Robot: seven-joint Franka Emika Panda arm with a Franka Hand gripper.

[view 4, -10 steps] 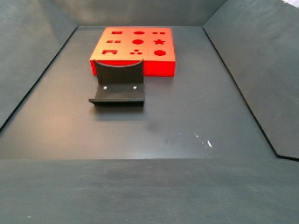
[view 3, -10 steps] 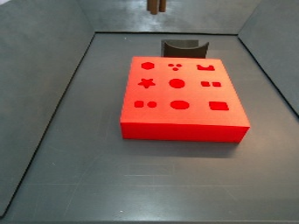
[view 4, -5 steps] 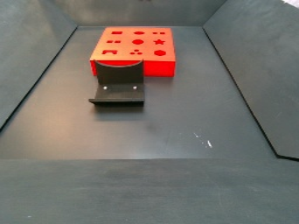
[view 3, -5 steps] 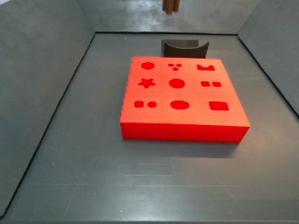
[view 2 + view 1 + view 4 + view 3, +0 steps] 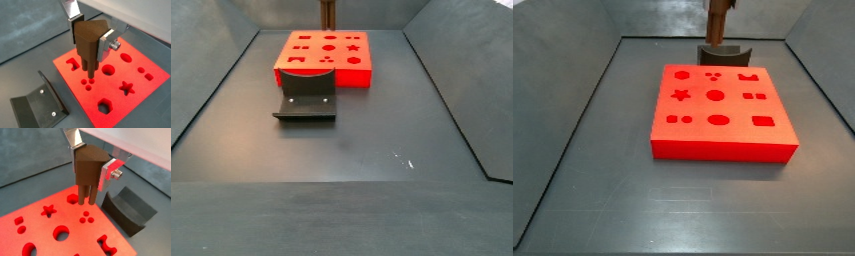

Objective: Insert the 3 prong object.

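Note:
My gripper (image 5: 92,163) is shut on the 3 prong object (image 5: 87,168), a dark brown peg with thin prongs pointing down. It shows in both wrist views (image 5: 87,42) and, small, at the top of both side views (image 5: 718,22) (image 5: 327,12). It hangs upright above the far part of the red block (image 5: 700,108), apart from it. The prongs hover above and near the three-dot hole (image 5: 88,82), also seen in a wrist view (image 5: 85,218) and a side view (image 5: 712,76). The block's top (image 5: 37,228) (image 5: 113,80) has several shaped holes.
The fixture (image 5: 723,52), a dark bracket, stands right beside the red block's end; it shows in both wrist views (image 5: 127,210) (image 5: 37,107) and in a side view (image 5: 305,100). Grey walls enclose the dark floor (image 5: 372,150).
The gripper with the 3 prong object has come down and shifted sideways over the far end of the red block. The block and the fixture have not moved.

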